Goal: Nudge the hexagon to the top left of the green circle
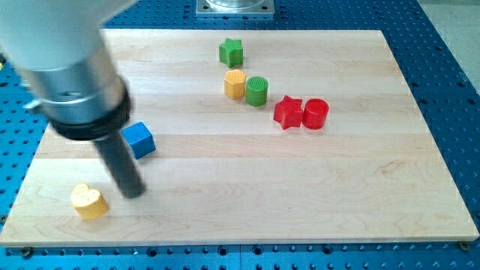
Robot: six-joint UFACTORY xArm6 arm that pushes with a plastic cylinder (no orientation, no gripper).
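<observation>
A yellow hexagon [235, 84] lies near the view's top centre, touching the left side of the green circle [256, 91]. A green star [231, 52] sits just above them. My tip [133, 192] is far away at the lower left, between a blue cube [139, 139] above it and a yellow heart [88, 201] to its left. It touches no block.
A red star [288, 112] and a red circle [316, 114] sit side by side to the right of the green circle. The arm's large grey body [67, 67] covers the board's upper left corner. The wooden board [337, 187] lies on a blue perforated table.
</observation>
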